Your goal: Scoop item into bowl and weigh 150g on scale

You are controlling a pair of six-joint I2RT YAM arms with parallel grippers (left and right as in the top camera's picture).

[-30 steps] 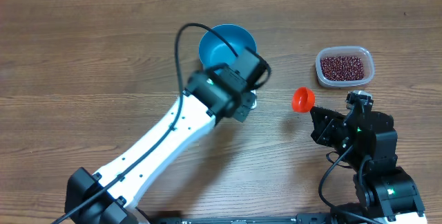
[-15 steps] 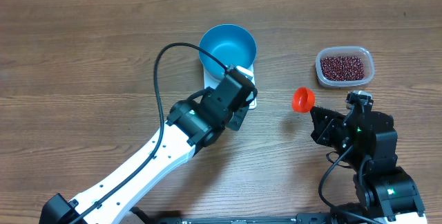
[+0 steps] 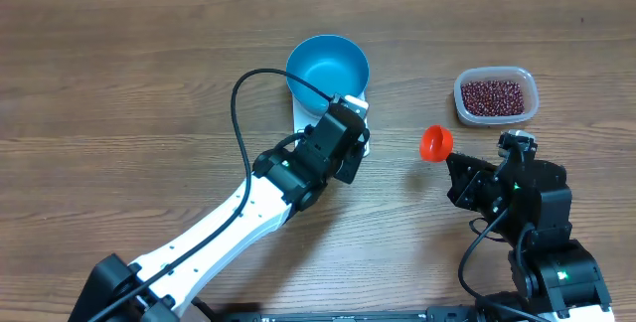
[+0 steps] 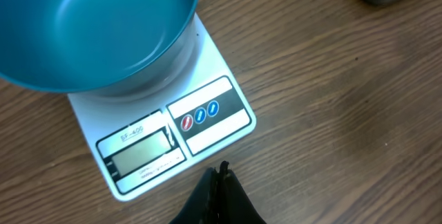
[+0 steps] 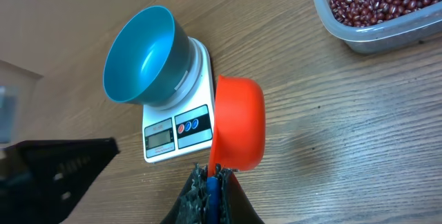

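The blue bowl [image 3: 328, 67] stands empty on the white scale [image 4: 207, 113], whose display faces the near side. My left gripper [image 4: 221, 175] is shut on nothing and hovers just off the scale's front edge; from overhead, the left gripper [image 3: 338, 148] covers that part of the scale [image 3: 301, 118]. To the right, my right gripper [image 5: 213, 172] is shut on the blue handle of the orange-red scoop [image 5: 238, 124], held above the table between scale and tub. No beans show in the scoop [image 3: 434, 143]. The dark red-brown beans [image 3: 494, 94] lie in a clear tub [image 5: 387, 34].
The left arm [image 3: 229, 228] stretches diagonally from the near left to the scale. The right arm's base [image 3: 542, 252] sits at the near right. Bare wood table [image 3: 119, 83] surrounds everything, and the tub stands right of the bowl [image 5: 141, 54].
My left gripper has come down a little near the scale's front edge. The right gripper and scoop have not moved.
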